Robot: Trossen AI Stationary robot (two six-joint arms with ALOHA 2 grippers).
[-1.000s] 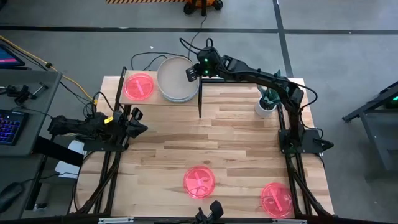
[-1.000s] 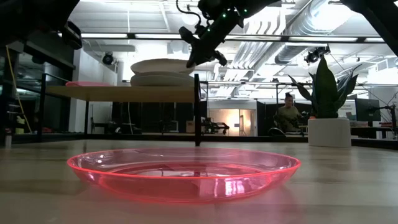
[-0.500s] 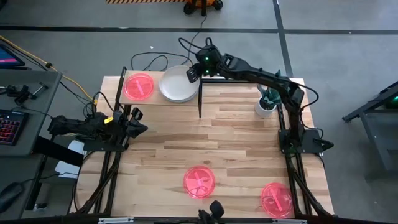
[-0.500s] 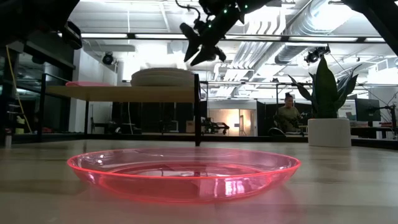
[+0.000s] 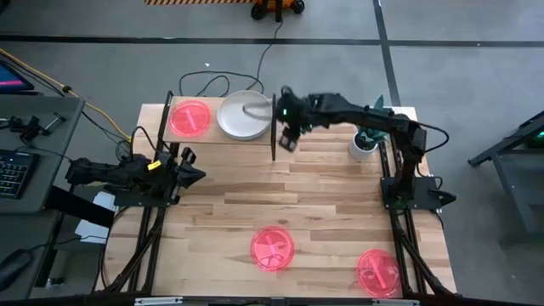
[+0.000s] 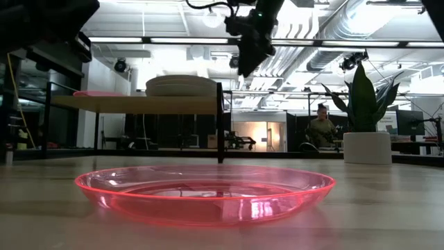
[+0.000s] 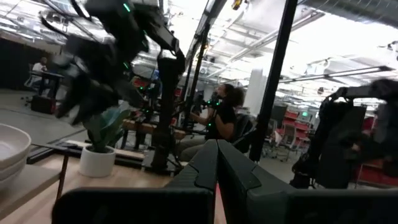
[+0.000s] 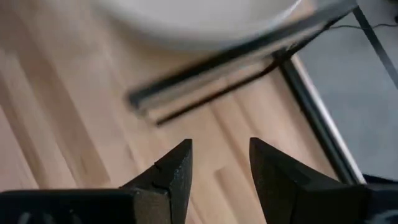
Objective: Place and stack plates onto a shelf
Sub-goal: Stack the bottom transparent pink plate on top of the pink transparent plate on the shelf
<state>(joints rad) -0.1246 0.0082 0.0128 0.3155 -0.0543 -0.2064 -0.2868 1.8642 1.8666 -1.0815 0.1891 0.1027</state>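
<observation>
The shelf point(image 5: 223, 136) stands at the table's far left. On it rest a pink plate point(image 5: 190, 117) and a stack of pale plates point(image 5: 244, 116), the stack also showing in the low view point(image 6: 182, 85). Two more pink plates lie on the tabletop, one near the middle of the near edge point(image 5: 273, 248) and one at the near right point(image 5: 377, 272). My right gripper point(image 5: 287, 136) hovers open just right of the shelf's post, above the table, holding nothing point(image 8: 221, 168). My left gripper point(image 5: 189, 167) waits at the table's left edge, fingers shut point(image 7: 216, 177).
A white plant pot point(image 5: 364, 144) stands at the far right, close to my right arm. The shelf's black post point(image 5: 273, 140) is right beside my right gripper. Bare planks lie across the middle of the table point(image 5: 280, 191). A person sits in the room beyond point(image 6: 321, 125).
My right gripper has opened and let go of the top pale plate, which has dropped level onto the stack on the shelf. The gripper has then drawn away from the shelf, toward the table's right and near edges.
</observation>
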